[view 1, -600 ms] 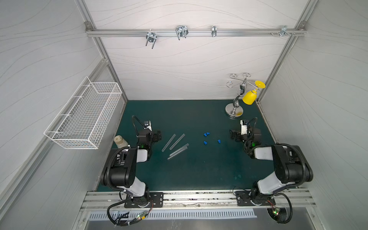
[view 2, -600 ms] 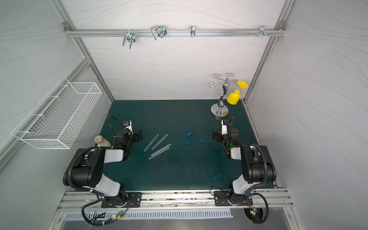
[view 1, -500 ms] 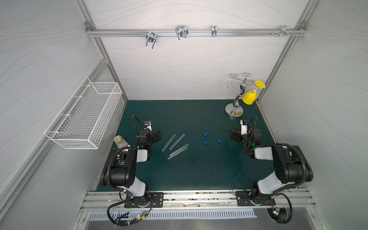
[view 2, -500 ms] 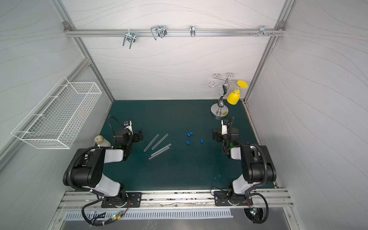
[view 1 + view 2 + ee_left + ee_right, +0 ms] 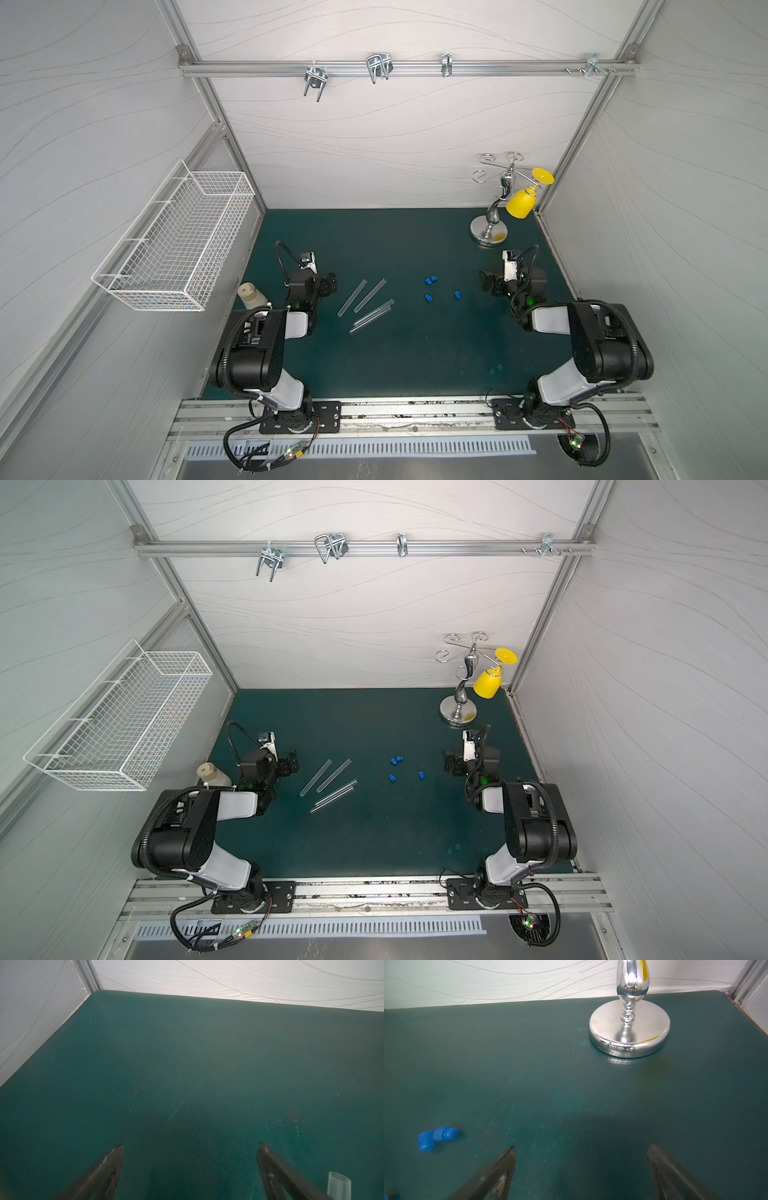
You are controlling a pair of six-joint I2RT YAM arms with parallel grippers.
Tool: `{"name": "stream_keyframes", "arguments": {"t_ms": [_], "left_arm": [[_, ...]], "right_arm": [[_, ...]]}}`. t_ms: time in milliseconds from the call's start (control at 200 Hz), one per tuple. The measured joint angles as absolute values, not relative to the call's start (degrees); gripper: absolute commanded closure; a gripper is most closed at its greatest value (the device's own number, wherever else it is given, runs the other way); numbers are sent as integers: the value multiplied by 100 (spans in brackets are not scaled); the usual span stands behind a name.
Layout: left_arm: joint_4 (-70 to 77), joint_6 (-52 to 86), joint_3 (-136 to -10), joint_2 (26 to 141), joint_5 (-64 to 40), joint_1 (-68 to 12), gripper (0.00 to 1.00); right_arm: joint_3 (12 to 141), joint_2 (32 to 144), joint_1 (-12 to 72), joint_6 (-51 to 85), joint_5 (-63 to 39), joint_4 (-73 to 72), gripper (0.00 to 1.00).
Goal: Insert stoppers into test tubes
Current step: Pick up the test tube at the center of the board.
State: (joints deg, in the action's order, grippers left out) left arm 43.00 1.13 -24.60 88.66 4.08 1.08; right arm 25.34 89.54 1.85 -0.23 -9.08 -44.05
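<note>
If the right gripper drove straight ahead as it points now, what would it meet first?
Most likely the chrome stand's base, slightly off the line of the right gripper; bare mat lies between. The stoppers sit aside.

Dark green mat (image 5: 415,353), four clear test tubes (image 5: 370,296), four blue stoppers (image 5: 428,297), chrome stand (image 5: 486,237), small bottle (image 5: 250,293)

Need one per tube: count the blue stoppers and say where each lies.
4, all loose on the mat: a touching pair of stoppers mid-table, a third stopper just nearer the front rail, a fourth stopper toward the right arm. None looks hidden.
</note>
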Motion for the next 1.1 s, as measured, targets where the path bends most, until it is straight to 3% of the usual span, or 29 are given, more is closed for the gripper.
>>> {"name": "stream_keyframes", "arguments": {"t_ms": [510,815,1100], "left_arm": [[4145,82,-2482,8818,386,93,0],[1031,-119,-4224,7870,-95,-97,0],[-1796,-395,-5529,6923,-596,-493,0]], "right_arm": [[2547,8829,235,16,-622,-4200,1],[2814,6792,508,521,106,-2753,1],[3258,4766,615,1487,-150,-913,1]]}}
